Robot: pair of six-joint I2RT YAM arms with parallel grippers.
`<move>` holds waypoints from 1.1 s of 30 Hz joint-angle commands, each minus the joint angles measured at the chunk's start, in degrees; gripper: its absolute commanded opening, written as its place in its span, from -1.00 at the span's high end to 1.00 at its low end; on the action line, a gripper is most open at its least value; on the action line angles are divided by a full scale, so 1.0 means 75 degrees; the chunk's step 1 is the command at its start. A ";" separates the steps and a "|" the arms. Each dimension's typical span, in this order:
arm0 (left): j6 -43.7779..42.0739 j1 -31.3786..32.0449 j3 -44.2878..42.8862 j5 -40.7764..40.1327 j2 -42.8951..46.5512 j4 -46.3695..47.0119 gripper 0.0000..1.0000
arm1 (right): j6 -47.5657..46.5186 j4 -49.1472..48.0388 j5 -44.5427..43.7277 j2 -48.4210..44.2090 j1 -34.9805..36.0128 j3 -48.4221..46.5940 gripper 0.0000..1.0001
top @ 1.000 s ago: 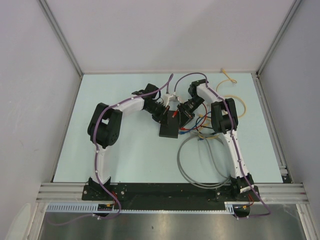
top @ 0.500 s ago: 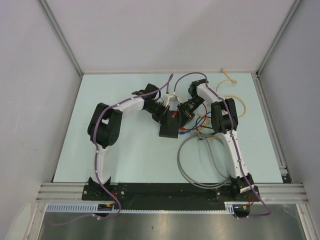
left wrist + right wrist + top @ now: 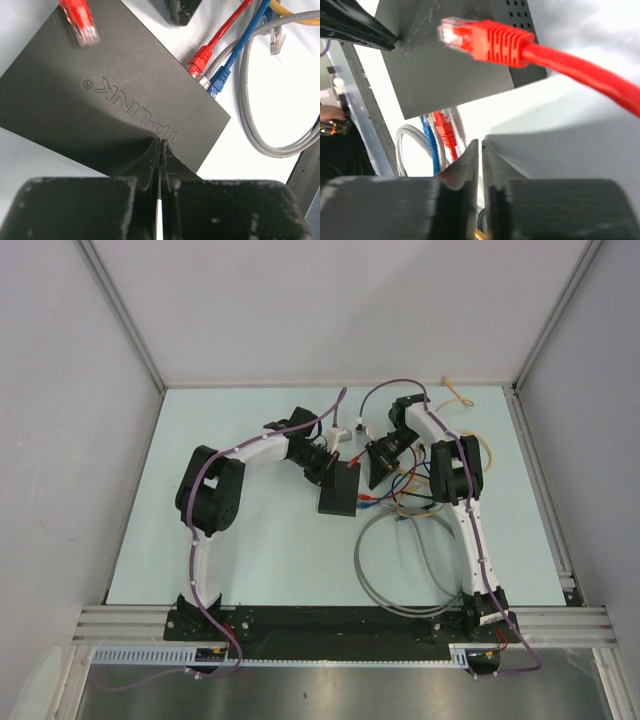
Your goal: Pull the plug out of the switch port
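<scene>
The switch [image 3: 338,498] is a flat black box [image 3: 115,95] lying mid-table. A red plug [image 3: 80,22] with its clear tip free lies over the switch's top [image 3: 485,37], outside any socket. Its red cable [image 3: 590,70] trails off to the right. My left gripper [image 3: 160,142] is shut, its tips pressed on the switch's top face [image 3: 335,470]. My right gripper [image 3: 480,144] is shut with nothing between its fingers, just right of the switch [image 3: 374,478]. Another red plug [image 3: 200,60] and a blue plug [image 3: 218,80] sit in sockets on the switch's edge.
A grey cable [image 3: 400,570] loops on the table in front of the right arm. Yellow cable [image 3: 482,455] coils at the back right. A small white part [image 3: 338,433] behind the switch is the camera on my left gripper. Enclosure walls ring the table.
My right gripper has drawn back to the right, away from the switch, and its jaws have closed empty. The left arm and the switch have stayed put.
</scene>
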State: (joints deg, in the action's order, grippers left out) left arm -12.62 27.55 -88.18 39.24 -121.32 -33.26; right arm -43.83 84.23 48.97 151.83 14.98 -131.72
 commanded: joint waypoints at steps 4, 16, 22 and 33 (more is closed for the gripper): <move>-0.0473 0.0018 0.0273 -0.1002 -0.0582 -0.0546 1.00 | -0.0344 0.0325 -0.0273 0.0076 -0.0041 0.0043 0.34; -0.0497 0.0030 0.0261 -0.1061 -0.0559 -0.0570 1.00 | -0.0261 0.0336 0.0232 0.0357 0.0334 0.0172 0.24; -0.0485 0.0041 0.0273 -0.1084 -0.0559 -0.0558 1.00 | -0.0401 0.0324 0.0115 0.0299 0.0334 0.0347 0.14; -0.0508 0.0065 0.0297 -0.1084 -0.0582 -0.0570 1.00 | -0.0647 0.0313 0.0139 0.0135 0.0346 0.0945 0.24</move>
State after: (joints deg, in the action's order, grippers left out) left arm -12.73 27.57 -88.25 39.22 -121.34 -33.36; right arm -43.92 82.72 58.43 151.65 16.99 -128.33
